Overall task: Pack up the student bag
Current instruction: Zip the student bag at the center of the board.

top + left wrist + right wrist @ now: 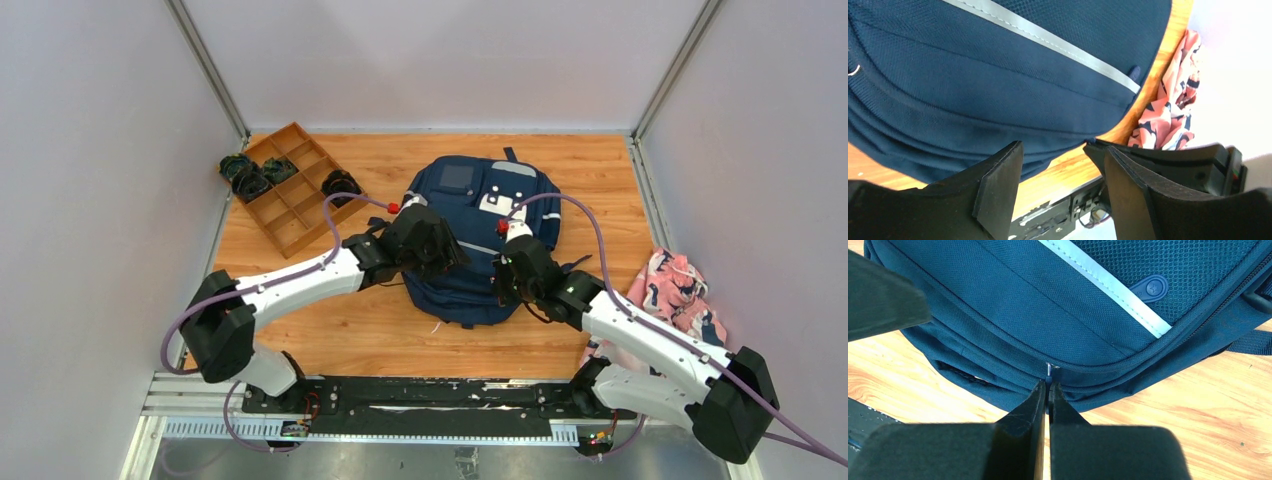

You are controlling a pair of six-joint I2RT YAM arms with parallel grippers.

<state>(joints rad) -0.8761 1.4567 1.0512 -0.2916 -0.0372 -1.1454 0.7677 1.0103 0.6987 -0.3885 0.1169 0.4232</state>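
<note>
Lying flat at the middle of the desk (350, 335), front face up: the student bag (470, 200), navy, with a grey square panel and white patch toward the far end and light grey stripes across it. Bottom edge toward the arm bases, dark straps trailing off its near right corner.

Over the bag's near left part: left gripper (435, 248). Seen from the left wrist view, left gripper (1060, 150) spread wide, nothing between the pads, navy fabric (998, 75) just beyond them and a grey stripe (1048, 40) running diagonally above.

At the bag's near right part: right gripper (508, 280). Seen from the right wrist view, right gripper (1048, 387) pinched almost fully together, tips at the zip line of the bag (1023, 305), a small metal zip pull (1048, 369) caught between them. Above that seam, a grey stripe (1108, 285) ending beside a dark rubber tab (1149, 288).

At far left of the desk, well apart from the bag: a wooden compartment tray (290, 195), set at an angle, with dark bundles (245, 175) at its far-left cells and one (340, 183) at its right edge.

At the right edge of the desk: a pink-and-navy patterned cloth bundle (675, 290), also visible past the bag from the left wrist (1168, 110).
</note>
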